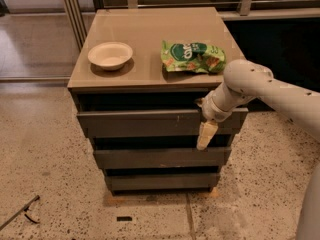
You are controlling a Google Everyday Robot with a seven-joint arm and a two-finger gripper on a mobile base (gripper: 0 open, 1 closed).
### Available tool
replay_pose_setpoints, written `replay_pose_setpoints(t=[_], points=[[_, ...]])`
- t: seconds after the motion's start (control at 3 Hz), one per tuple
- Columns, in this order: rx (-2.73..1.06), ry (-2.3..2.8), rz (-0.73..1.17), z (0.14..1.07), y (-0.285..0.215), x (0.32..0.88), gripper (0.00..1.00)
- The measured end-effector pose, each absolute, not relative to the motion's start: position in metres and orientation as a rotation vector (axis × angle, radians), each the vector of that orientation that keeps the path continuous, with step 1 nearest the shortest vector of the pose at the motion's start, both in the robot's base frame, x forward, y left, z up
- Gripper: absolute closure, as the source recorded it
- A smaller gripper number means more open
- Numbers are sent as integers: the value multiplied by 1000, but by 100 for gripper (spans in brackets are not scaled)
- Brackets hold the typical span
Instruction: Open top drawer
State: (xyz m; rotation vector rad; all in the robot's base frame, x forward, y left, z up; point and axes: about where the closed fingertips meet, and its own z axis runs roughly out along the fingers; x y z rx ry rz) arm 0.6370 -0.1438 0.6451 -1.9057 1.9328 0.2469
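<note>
The top drawer (140,122) is the widest dark grey front of the cabinet, with small pale scratch marks right of centre. A dark gap shows above it, under the tan cabinet top (150,29). My gripper (206,131) is at the drawer's right part, reaching down over the upper edge of the front, with its pale tip hanging in front of the panel. The white arm (270,89) comes in from the right.
A white bowl (110,55) and a green snack bag (192,57) lie on the cabinet top. Two narrower grey fronts, the middle (160,158) and the bottom (160,182), sit below. A thin black tool (20,211) lies on the speckled floor at the left. Metal posts (75,9) stand behind.
</note>
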Motion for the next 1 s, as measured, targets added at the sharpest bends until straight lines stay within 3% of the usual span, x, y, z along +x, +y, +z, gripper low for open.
replay_pose_setpoints(t=[1.0], points=[[-1921,1951,339,651,-140,618,0]])
